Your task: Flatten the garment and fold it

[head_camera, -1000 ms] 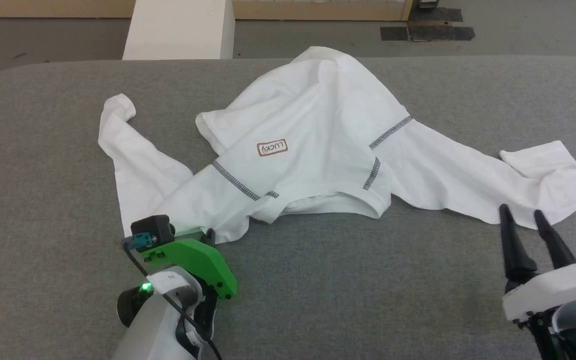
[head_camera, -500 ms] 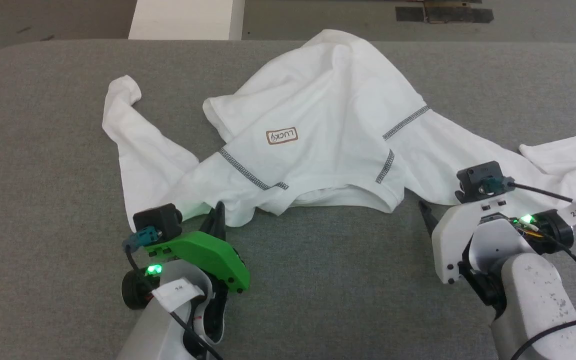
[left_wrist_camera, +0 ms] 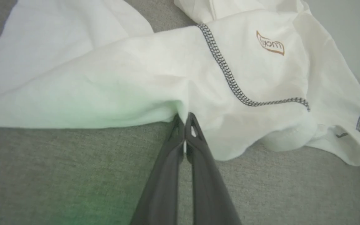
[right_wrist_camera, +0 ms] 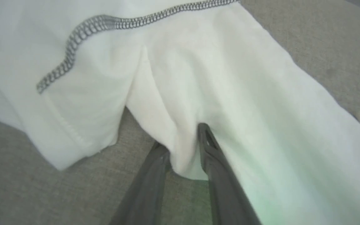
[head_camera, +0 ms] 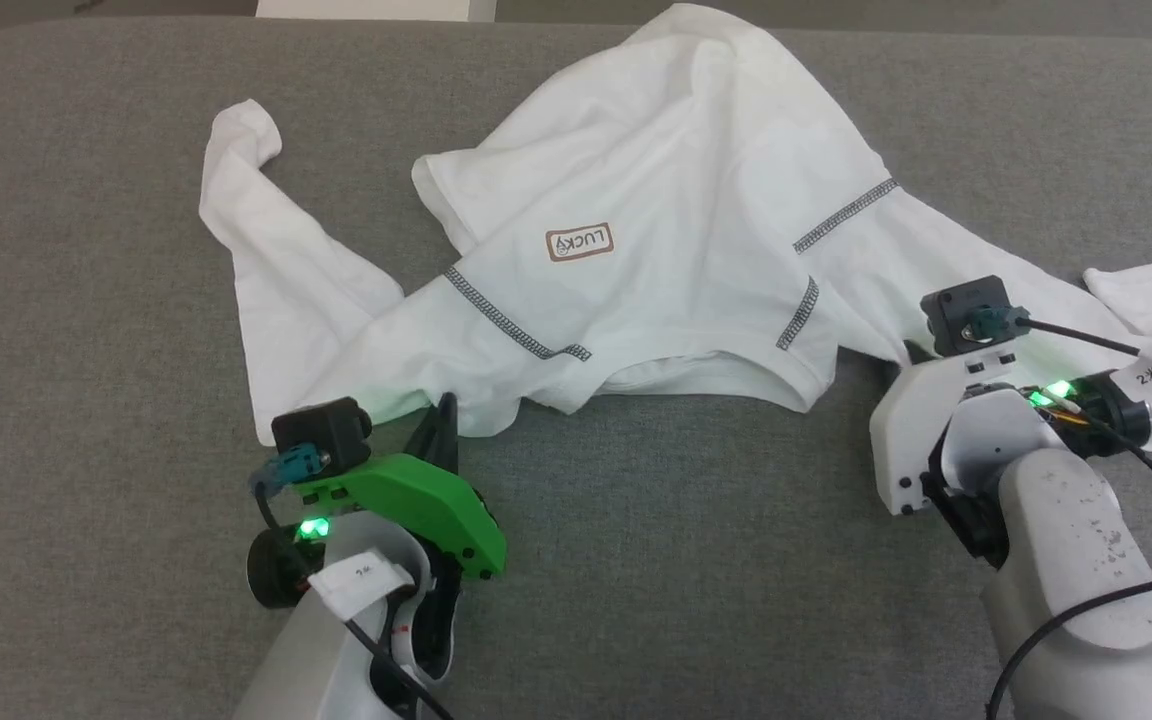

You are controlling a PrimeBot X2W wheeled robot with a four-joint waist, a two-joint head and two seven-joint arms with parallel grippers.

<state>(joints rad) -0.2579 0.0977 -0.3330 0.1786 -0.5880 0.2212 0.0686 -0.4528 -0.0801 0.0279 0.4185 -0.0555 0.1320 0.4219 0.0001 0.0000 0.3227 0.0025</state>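
From the head, the garment (head_camera: 676, 200) lay rumpled across the grey table (head_camera: 86, 300), sleeves trailing left and right. At the left wrist, the left gripper (left_wrist_camera: 184, 120) was pinched together on its near edge. At the right wrist, the right gripper (right_wrist_camera: 184, 140) straddled a sleeve fold, fingers apart; whether it gripped could not be told.

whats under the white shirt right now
Grey table, showing all around the garment. One finger of the right pincer reaches under the sleeve edge. Anything beneath the bunched middle is covered.
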